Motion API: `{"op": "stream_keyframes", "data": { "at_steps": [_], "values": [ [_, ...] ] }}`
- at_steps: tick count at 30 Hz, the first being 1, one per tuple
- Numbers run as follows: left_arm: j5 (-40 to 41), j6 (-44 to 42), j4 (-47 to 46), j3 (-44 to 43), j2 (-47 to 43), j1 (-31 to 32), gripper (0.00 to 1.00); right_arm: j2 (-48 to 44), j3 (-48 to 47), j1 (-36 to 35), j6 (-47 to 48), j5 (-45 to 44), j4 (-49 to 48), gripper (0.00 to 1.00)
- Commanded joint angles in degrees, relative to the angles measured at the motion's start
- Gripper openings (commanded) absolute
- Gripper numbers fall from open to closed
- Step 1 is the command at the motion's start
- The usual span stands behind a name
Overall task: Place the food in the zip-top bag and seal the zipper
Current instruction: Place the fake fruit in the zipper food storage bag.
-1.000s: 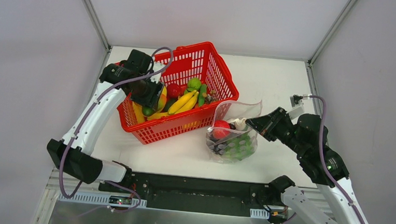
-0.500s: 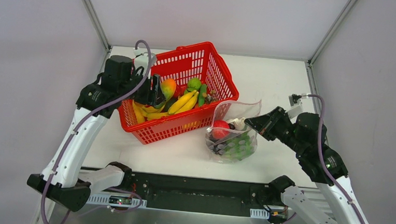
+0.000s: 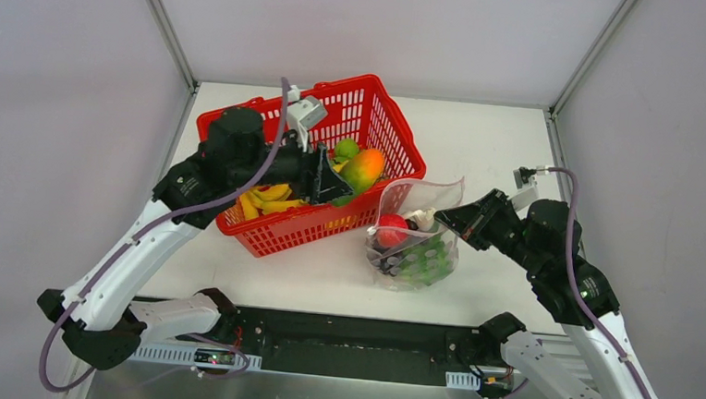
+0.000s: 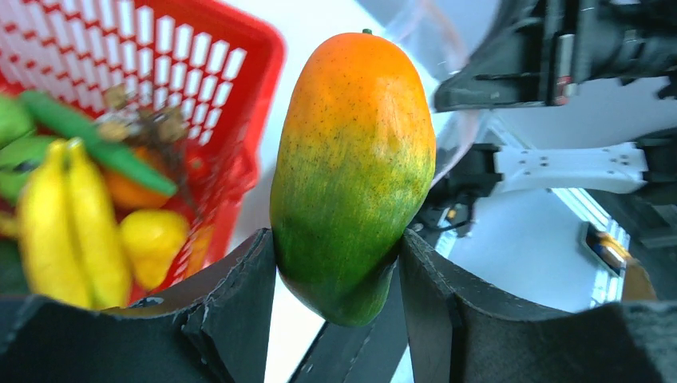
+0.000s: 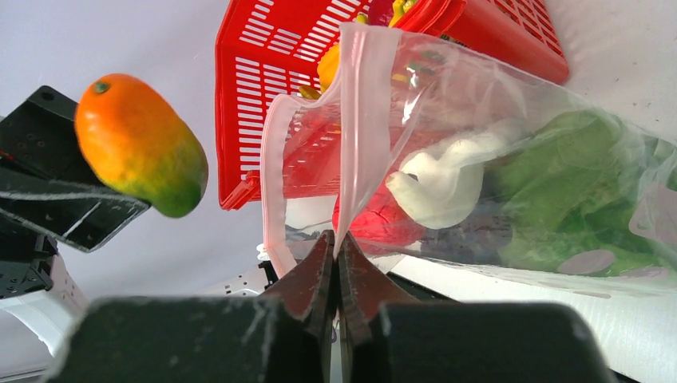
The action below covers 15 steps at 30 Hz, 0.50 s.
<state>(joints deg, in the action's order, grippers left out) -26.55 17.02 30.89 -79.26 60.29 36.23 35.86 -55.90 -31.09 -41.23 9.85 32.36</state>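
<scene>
My left gripper (image 3: 334,172) (image 4: 335,249) is shut on an orange and green toy mango (image 3: 363,169) (image 4: 351,159) and holds it above the right side of the red basket, just left of the bag. The clear zip-top bag (image 3: 444,198) stands on the table with its mouth open upward. It holds a red apple (image 3: 392,230), white garlic (image 5: 447,179), green lettuce (image 5: 559,191) and dark grapes (image 3: 386,257). My right gripper (image 3: 450,221) (image 5: 335,239) is shut on the bag's pink zipper strip (image 5: 359,104) and holds that edge up. Yellow bananas (image 3: 271,194) lie in the basket.
The red mesh basket (image 3: 374,94) sits at the back left of the white table, tilted, with several more toy fruits inside, among them a green one (image 3: 346,148). Grey walls close in both sides and the back.
My left gripper has lifted the mango from the basket's left side and carried it right, towards the bag. The right gripper and the bag have stayed put.
</scene>
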Motion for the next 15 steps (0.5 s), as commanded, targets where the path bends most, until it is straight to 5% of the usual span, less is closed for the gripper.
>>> {"op": "stream_keyframes", "data": {
  "at_steps": [1, 5, 15],
  "values": [
    [-4.7, 5.2, -14.7, -1.8, 2.9, 5.7, 0.00, -0.1, -0.6, 0.1, -1.1, 1.1, -4.7, 0.04],
    [-5.3, 5.8, -20.2, -3.3, 7.0, 10.8, 0.00, -0.1, -0.8, 0.1, -1.0, 0.9, -4.8, 0.04],
    [-4.6, 4.3, -16.5, -8.8, 17.2, 14.5, 0.00, -1.1, -1.6, 0.1, -0.5, 0.5, -4.7, 0.04]
  ]
}}
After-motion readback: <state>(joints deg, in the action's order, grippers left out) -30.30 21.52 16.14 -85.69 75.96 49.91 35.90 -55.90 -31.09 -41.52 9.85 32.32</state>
